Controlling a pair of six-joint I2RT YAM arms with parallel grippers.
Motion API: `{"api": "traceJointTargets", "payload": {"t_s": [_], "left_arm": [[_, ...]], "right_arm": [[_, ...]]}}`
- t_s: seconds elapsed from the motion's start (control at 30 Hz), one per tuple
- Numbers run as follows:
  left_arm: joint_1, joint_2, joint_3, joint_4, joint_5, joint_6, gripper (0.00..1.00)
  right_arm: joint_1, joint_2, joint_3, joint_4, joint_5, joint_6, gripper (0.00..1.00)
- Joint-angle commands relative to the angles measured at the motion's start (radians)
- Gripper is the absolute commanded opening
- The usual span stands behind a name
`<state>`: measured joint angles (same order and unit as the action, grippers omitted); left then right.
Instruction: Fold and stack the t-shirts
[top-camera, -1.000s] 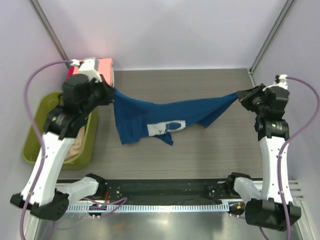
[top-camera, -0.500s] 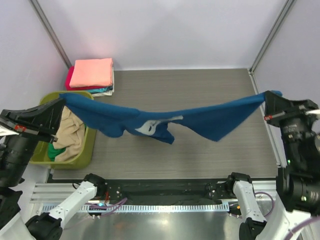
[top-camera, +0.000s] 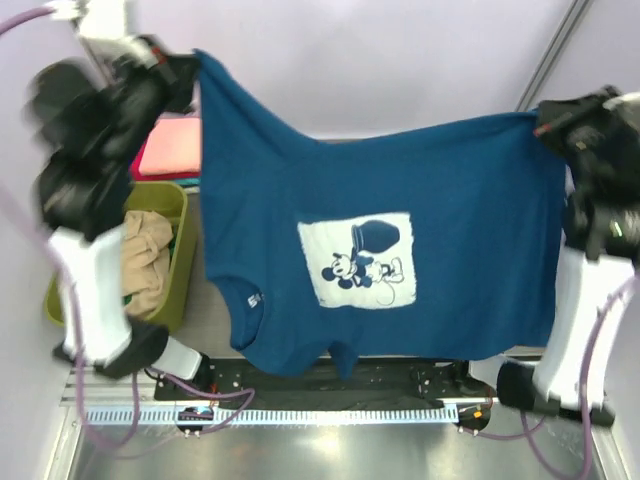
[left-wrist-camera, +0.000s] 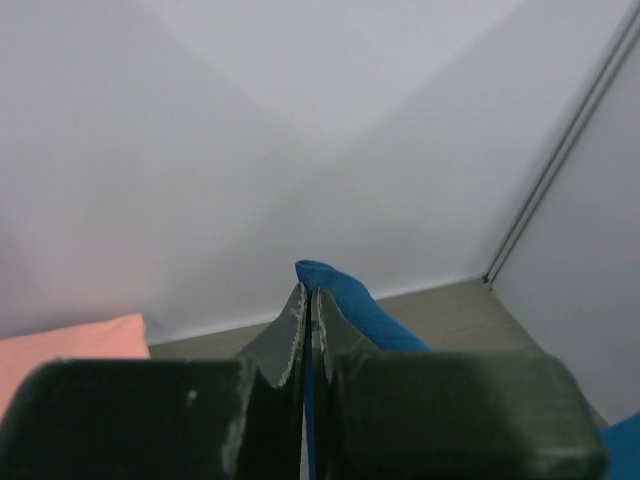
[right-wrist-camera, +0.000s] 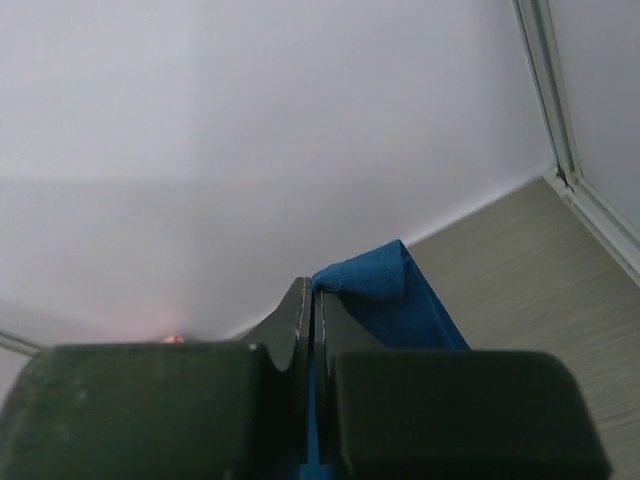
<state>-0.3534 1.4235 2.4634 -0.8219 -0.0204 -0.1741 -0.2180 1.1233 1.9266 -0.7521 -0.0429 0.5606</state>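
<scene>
Handling, navy t-shirt (top-camera: 450, 200): hangs spread full-width high above table betw. both arms, white print patch (top-camera: 357, 259) facing top cam, collar low on left side; soft, light, limp cloth w/ no stiffness, so sags along top edge and prob. swings or creases if lowered fast. Hold pts: two top corners as hung, one pinched in left gripper (left-wrist-camera: 308, 300), other in right gripper (right-wrist-camera: 312, 295), both clamped tight on fabric w/ only a small tuft past tips. Judged secure but thin; for folding, re-grip at edges or seams, not mid-panel.
</scene>
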Motion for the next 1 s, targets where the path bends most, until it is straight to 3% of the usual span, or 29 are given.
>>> {"api": "traceJointTargets", "payload": {"t_s": [0.0,0.03,0.17,0.2,0.23,0.27,0.3,0.33,0.4,0.57,0.73,0.87,0.97], "left_arm": [[0.097,0.29,-0.001,-0.031,0.101,-0.033,0.0],[0.138,0.352,-0.01,-0.014,0.181,-0.034,0.0],[0.157,0.628,-0.049,0.061,0.269,0.034,0.03],[0.157,0.699,-0.003,0.052,0.275,0.047,0.13],[0.163,0.803,0.023,0.043,0.277,0.033,0.23],[0.166,0.855,0.057,0.015,0.281,0.013,0.32],[0.168,0.891,0.107,-0.003,0.295,-0.002,0.59],[0.169,0.916,0.117,-0.02,0.303,-0.033,0.7],[0.168,0.922,0.064,-0.033,0.268,-0.067,0.86],[0.156,0.69,-0.26,0.082,0.195,-0.186,0.86],[0.045,0.508,-0.647,0.191,0.143,-0.238,0.84],[-0.044,0.471,-0.871,0.38,0.165,-0.339,0.82],[-0.079,0.518,-0.9,0.449,0.188,-0.373,0.81]], "right_arm": [[-0.001,0.195,-0.104,0.084,0.003,0.022,0.01],[0.0,0.228,-0.171,0.103,0.0,0.024,0.01],[0.009,0.393,-0.325,0.184,0.014,0.016,0.02],[0.014,0.439,-0.351,0.216,0.017,0.015,0.06],[0.016,0.464,-0.394,0.23,0.023,0.009,0.35],[0.019,0.481,-0.405,0.238,0.029,0.002,0.53],[0.025,0.492,-0.414,0.24,0.034,-0.004,0.66],[0.028,0.489,-0.44,0.244,0.038,-0.01,0.81],[0.034,0.474,-0.472,0.267,0.078,-0.022,0.88],[0.039,0.391,-0.589,0.304,0.069,-0.021,0.91],[0.051,0.38,-0.688,0.359,0.015,-0.016,0.92],[0.051,0.444,-0.713,0.369,0.002,-0.014,0.91],[0.054,0.466,-0.716,0.373,-0.005,-0.013,0.91]]}}
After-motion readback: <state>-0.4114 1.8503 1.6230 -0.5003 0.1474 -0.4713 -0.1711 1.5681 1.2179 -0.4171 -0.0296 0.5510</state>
